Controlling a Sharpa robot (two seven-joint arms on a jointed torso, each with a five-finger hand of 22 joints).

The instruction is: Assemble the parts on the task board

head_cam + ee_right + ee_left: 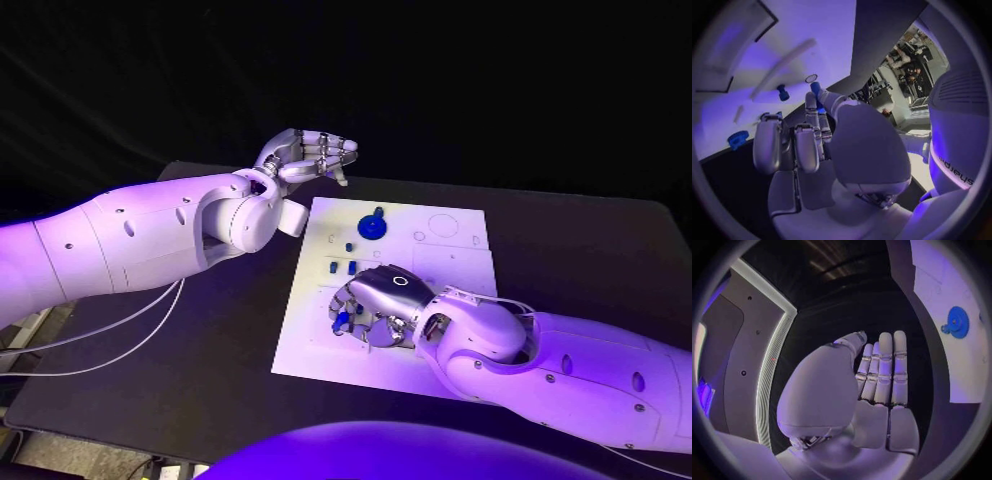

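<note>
Right hand [378, 305]: low over the near-left part of the task board, fingers curled down, a small blue part [340, 322] pinched at its fingertips; the right wrist view shows a blue peg [815, 88] between thumb and finger.
Left hand [307, 157]: raised beyond the board's far-left corner, holding nothing, fingers loosely apart and straight in the left wrist view.
Task board [447, 252]: white plate lying flat mid-worktop.
Blue gear [374, 227]: on the board's far part, well apart from both hands.
Small blue pegs [343, 266]: on the board between gear and right hand.
Worktop [591, 260]: black, carrying the board.
</note>
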